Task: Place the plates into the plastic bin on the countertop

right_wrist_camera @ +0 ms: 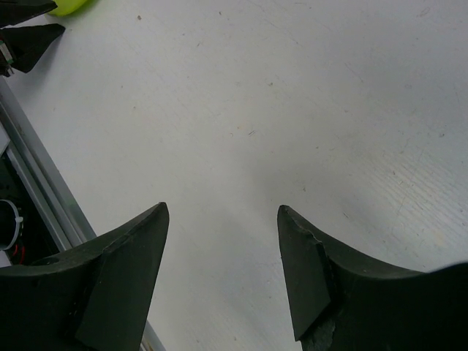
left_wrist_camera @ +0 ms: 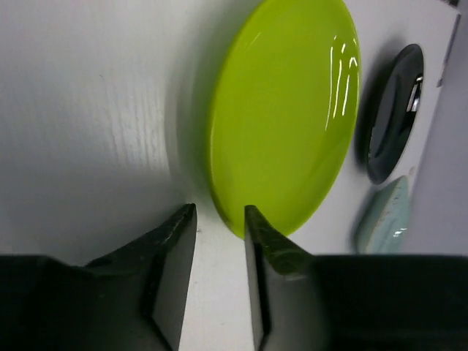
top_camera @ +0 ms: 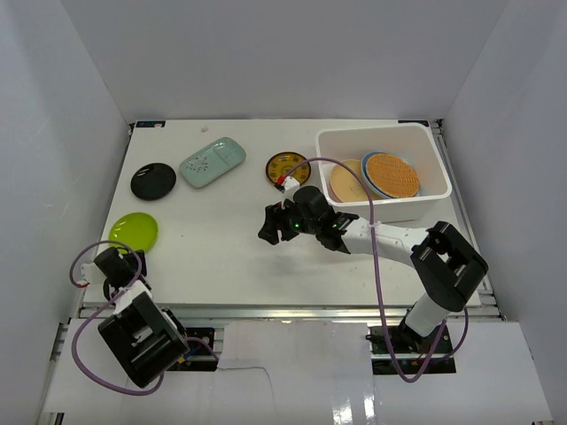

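The white plastic bin [top_camera: 372,134] stands at the back right of the countertop [top_camera: 221,266]. It holds a tan plate [top_camera: 344,184], a blue plate [top_camera: 416,188] and a woven-look orange plate [top_camera: 392,174] on top. On the countertop lie the lime green plate [top_camera: 135,230], the black plate [top_camera: 153,181], the mint-green dotted plate [top_camera: 213,162] and the small yellow-and-dark plate [top_camera: 285,166]. No pink plate shows. My left gripper [left_wrist_camera: 219,212] is open and empty, its tips at the lime plate's [left_wrist_camera: 285,110] near edge. My right gripper [right_wrist_camera: 223,212] is open and empty over bare countertop in the middle [top_camera: 268,226].
The left wrist view also shows the black plate [left_wrist_camera: 395,110] and the mint-green plate [left_wrist_camera: 380,216] beyond the lime one. White walls close the left, back and right sides. A metal frame rail [right_wrist_camera: 44,197] runs along the near edge.
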Robot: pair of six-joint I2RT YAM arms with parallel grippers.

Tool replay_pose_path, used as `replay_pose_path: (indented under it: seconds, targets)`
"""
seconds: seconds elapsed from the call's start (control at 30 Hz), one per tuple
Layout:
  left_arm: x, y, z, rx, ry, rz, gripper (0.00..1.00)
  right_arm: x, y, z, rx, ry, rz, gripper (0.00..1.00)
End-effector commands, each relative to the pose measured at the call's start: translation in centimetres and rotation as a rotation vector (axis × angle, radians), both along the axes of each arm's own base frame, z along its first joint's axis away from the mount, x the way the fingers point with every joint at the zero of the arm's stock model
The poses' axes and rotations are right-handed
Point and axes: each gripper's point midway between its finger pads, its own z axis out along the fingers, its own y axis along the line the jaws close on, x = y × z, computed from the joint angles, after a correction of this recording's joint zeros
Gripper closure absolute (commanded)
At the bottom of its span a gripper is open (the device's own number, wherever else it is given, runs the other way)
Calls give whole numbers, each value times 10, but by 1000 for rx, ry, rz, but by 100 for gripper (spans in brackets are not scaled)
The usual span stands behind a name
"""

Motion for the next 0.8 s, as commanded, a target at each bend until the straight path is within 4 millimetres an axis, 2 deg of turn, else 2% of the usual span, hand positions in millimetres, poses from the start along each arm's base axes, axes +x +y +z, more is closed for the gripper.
replay_pose_path:
  seconds: [0.0, 0.03, 0.13, 0.27, 0.37, 0.4, 0.47, 0.5, 0.57, 0.63, 0.67, 0.7, 0.73, 0.77]
  targets:
    - [-8, -14, -21, -61, 36, -23, 62, 6, 2, 4, 11, -37, -1, 33]
    - [-8, -14, -22, -66, 38, -22, 70, 7, 2, 3, 10, -36, -5, 33]
    - [-10, -16, -26, -72, 47, -27, 81, 14, -3, -1, -2, -37, -35, 33]
    - [-13, -17, -27, -68, 63, -32, 100, 32, -15, -4, -17, -44, -97, 32]
    - [-12, -18, -19, -51, 46, -47, 100, 53, -33, -7, -52, -63, -210, 29]
    - [-9, -21, -15, -47, 30, -68, 100, 67, -43, -5, -77, -95, -293, 28]
    - [-6, -22, -4, -17, 4, -97, 100, 82, -53, -2, -120, -143, -365, 26]
    - [-4, -26, 1, -15, -10, -125, 100, 98, -57, 7, -143, -191, -419, 25]
    - [0, -28, 16, 19, -39, -166, 100, 112, -59, 10, -224, -260, -407, 24]
    - [2, -33, 28, 33, -50, -207, 100, 131, -52, 20, -270, -334, -398, 24]
    - [2, -35, 37, 65, -66, -231, 100, 136, -50, 8, -343, -373, -341, 24]
    - [2, -37, 42, 74, -78, -247, 100, 145, -39, 19, -343, -415, -308, 24]
    - [2, -40, 48, 76, -83, -260, 100, 149, -35, 20, -375, -445, -270, 24]
    - [3, -43, 55, 98, -103, -282, 100, 152, -33, 3, -450, -461, -205, 24]
